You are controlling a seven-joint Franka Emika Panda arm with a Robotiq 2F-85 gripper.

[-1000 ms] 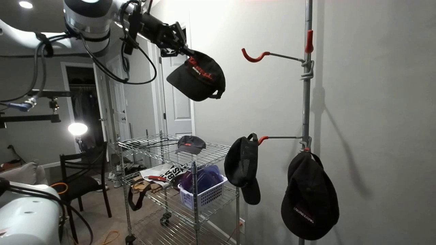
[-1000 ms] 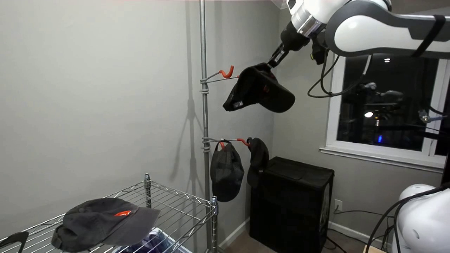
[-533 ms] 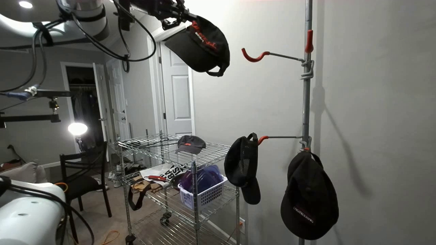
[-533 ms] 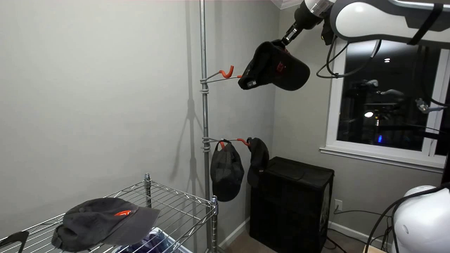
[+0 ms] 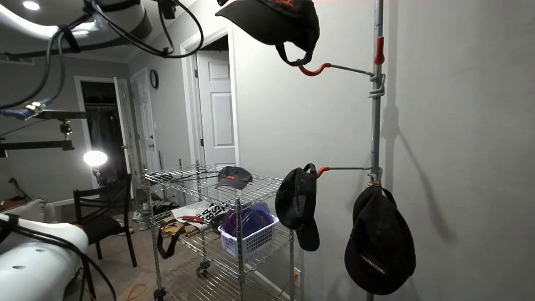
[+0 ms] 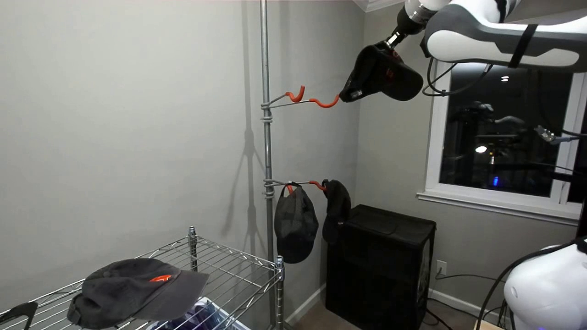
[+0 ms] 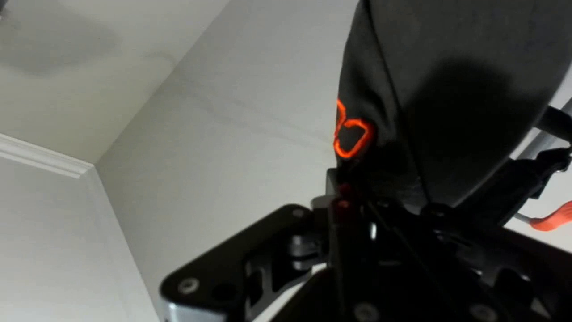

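Black cap point(image 6: 376, 71), tilted below the fingers point(image 6: 393, 40) — clamped between them, near a red hook point(image 6: 324, 104)

In an exterior view, the held cap point(image 6: 380, 73) hangs below the pincer point(image 6: 390, 43), right of the pole point(image 6: 267, 151), its left edge at an upper hook point(image 6: 324, 105) (contact unclear). Two caps point(image 6: 296, 229) hang from the lower hooks point(image 6: 317, 184); left of them, another cap point(image 6: 133, 291) lies atop the rack point(image 6: 235, 251), a basket point(image 5: 259, 241) one shelf down.

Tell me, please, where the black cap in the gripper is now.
The black cap is at the upper right of an exterior view, clamped in the gripper, its back end near an upper red hook.
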